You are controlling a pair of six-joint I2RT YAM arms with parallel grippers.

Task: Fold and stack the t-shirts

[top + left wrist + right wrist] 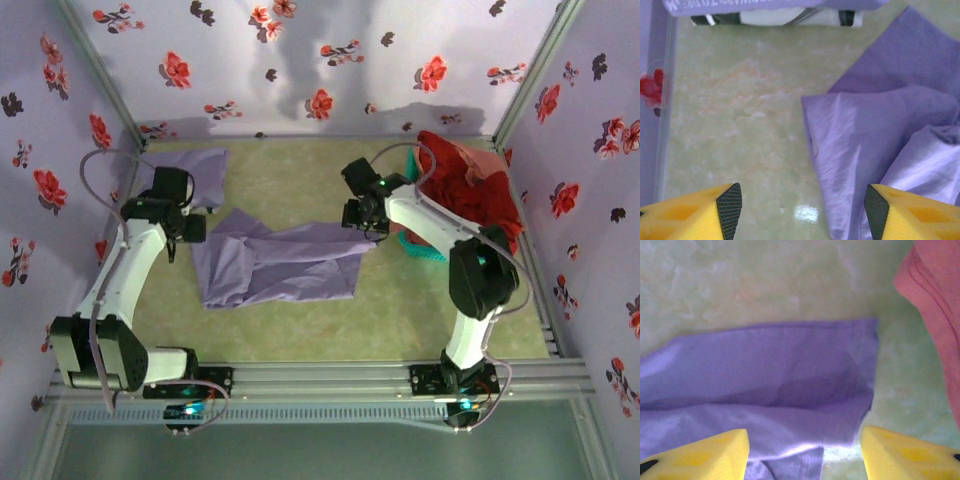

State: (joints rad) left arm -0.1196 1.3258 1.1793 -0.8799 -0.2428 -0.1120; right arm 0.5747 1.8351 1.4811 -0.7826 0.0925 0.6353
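1. at the middle of the green tabletop (400, 310), a thin lavender-purple fabric t-shirt (275, 262) lies rumpled and half-spread.
2. left gripper (802, 205) is spread wide, holding nothing, over the shirt's left edge; right gripper (805, 450) is likewise released above its right end.
3. judgement: light, limp, likely slippery; pinch the hem corners, one per side.

Pale green counter (300, 320), boxed on three sides by lavender walls (300, 60) with a red flower print. Teal basket (422, 252) at right. Metal rail (320, 375) on the near edge.
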